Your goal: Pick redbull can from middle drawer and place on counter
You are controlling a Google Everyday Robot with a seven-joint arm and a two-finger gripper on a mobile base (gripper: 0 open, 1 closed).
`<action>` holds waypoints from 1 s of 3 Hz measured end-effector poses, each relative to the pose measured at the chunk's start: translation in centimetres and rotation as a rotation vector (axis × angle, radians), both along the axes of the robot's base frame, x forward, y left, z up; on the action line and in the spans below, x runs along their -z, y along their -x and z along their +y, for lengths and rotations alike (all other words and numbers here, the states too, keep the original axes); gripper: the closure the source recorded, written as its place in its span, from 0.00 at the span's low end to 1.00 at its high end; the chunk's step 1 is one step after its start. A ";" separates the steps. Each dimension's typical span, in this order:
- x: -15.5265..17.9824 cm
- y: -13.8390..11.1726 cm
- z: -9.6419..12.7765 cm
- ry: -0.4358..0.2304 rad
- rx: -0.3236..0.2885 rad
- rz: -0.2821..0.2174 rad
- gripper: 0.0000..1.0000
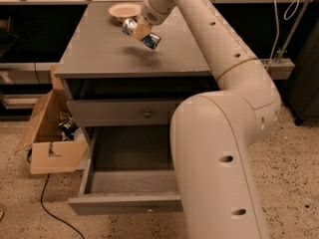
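Note:
The redbull can (149,39), silver and blue, is tilted on its side just above the counter (99,54), casting a small shadow below it. My gripper (142,30) is part open at the can's middle, with tan fingers (143,30) across it, right in front of the cream bowl. The middle drawer (127,200) stands pulled open below, with nothing visible inside. The closed drawer front (124,112) with a round knob sits above it.
A cream bowl (124,10) stands at the counter's far edge, close behind the can. An open cardboard box (50,143) with clutter lies on the speckled floor left of the cabinet, with a black cable by it. My arm's large white body (219,173) covers the drawer's right side.

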State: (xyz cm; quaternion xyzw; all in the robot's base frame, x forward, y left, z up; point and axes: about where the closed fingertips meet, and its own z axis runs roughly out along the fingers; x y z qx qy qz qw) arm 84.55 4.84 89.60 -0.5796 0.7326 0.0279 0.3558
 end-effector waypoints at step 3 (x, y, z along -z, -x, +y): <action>2.5 0.5 1.1 0.084 -0.011 0.027 0.17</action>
